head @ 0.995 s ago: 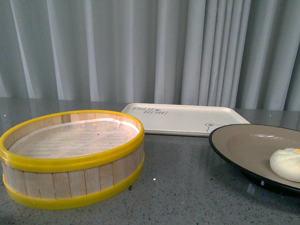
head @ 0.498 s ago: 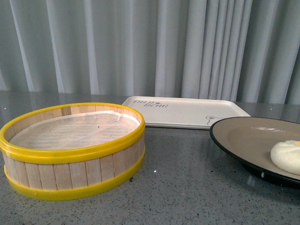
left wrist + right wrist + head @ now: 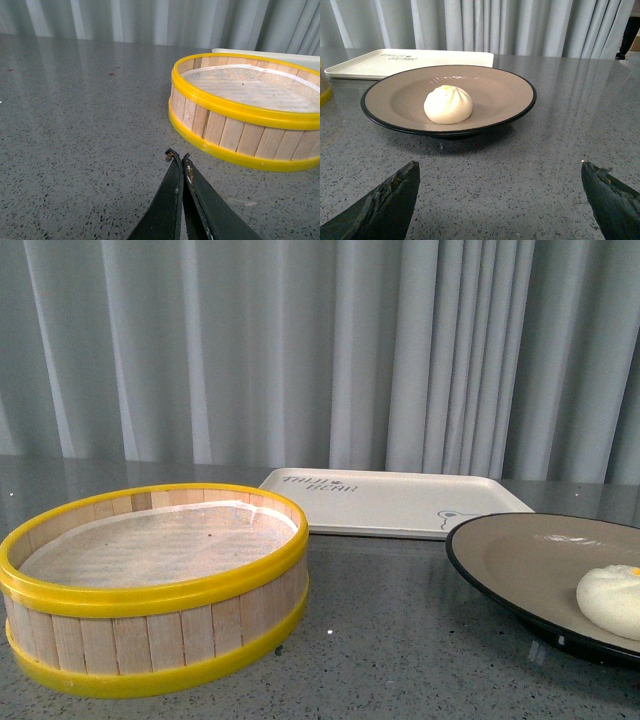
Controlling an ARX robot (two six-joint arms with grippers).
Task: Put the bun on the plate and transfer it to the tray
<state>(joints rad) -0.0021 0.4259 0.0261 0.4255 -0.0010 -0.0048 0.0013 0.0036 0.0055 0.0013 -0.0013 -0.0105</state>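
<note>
The grey speckled table [image 3: 400, 640] carries three things directly. A round wooden steamer basket [image 3: 150, 625] with yellow rims stands toward its near left. The black-rimmed plate [image 3: 520, 555] sits toward its near right, and the cream tray [image 3: 390, 502] lies flat behind both, nearer the far edge.

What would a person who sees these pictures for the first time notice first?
The big wooden steamer basket with bright yellow rims fills the left of the table. On the right, the white bun sits on the black-rimmed plate, and the cream tray lies farther back, between them.
</note>
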